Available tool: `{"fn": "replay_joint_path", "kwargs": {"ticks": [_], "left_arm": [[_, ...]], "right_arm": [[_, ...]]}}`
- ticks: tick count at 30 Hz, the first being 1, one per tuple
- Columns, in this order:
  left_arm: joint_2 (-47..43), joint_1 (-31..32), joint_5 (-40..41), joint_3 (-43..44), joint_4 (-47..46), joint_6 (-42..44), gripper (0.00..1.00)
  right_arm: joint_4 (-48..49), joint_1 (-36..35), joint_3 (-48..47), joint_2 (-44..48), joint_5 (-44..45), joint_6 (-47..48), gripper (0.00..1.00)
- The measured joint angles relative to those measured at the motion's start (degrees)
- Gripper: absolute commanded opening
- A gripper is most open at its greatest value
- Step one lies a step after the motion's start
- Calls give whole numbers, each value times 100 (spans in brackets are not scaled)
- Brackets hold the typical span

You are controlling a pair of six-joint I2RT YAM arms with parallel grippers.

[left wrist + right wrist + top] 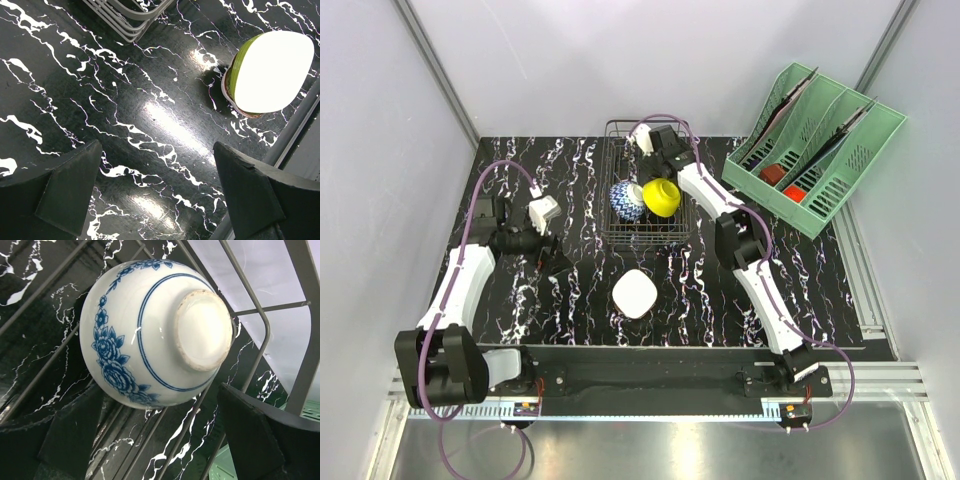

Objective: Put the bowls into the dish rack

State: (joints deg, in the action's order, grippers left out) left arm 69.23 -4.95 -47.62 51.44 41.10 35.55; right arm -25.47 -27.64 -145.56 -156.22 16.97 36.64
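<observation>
The dark wire dish rack (617,236) stands at the back middle of the table. It holds a blue-patterned bowl (626,200) and a yellow bowl (661,197). My right gripper (655,150) is over the rack's far end, open. In the right wrist view a white bowl with blue flowers (150,330) lies on the rack wires (260,325), foot toward the camera, just beyond the open gripper (159,410). A lime-green bowl with a white inside (636,294) sits on the table in front of the rack. My left gripper (555,262) is open and empty to its left, as the left wrist view (156,150) shows, with that bowl (270,72) at upper right.
A mint-green slotted organizer (815,145) with red items stands at the back right, and its edge shows in the right wrist view (225,470). A corner of the rack (127,20) shows in the left wrist view. Grey walls enclose the black marbled table (570,310).
</observation>
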Motion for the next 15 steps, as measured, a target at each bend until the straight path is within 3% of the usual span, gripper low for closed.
{"fn": "replay_joint_path", "kwargs": {"ticks": [15], "left_arm": [[-2,-59,-46,-26,0,0,99]], "right_arm": [[-9,94,638,599,-361,-205,100]]}}
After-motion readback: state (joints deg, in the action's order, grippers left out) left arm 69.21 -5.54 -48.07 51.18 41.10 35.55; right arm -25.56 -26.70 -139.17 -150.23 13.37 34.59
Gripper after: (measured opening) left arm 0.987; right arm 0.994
